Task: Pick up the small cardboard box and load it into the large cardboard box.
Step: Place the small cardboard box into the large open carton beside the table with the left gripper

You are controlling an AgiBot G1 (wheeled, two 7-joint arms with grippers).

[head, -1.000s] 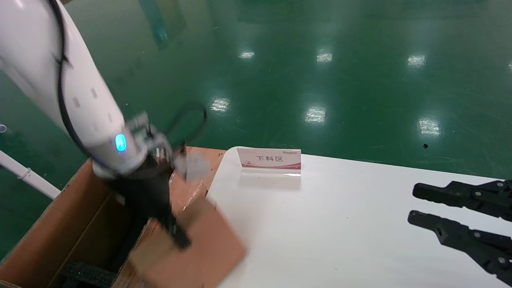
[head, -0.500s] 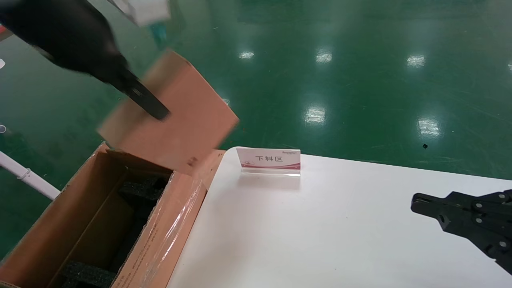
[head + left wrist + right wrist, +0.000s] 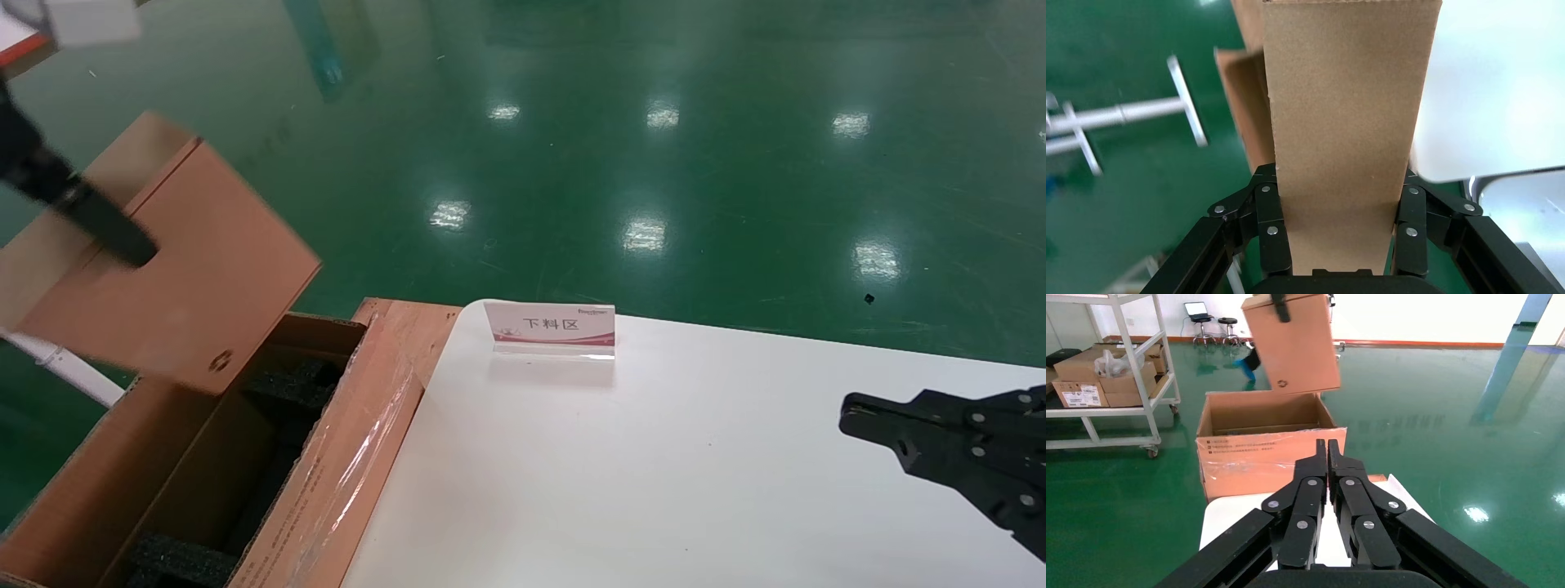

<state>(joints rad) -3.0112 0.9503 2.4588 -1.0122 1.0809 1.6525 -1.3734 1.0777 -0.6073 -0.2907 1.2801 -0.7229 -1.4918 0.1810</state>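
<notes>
The left end effector is clenched on the flat, slim brown small cardboard box, which has swung leftward and higher since half a second ago. It now hangs tilted over the open, foam-lined brown large cardboard box instead of near the white table. The right end effector stays pressed closed over that table.

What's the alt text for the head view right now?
The left gripper holds the small cardboard box in the air, tilted, above the open large cardboard box, which stands beside the white table. A small sign stands at the table's far edge, and the right gripper hangs shut over its right side.
</notes>
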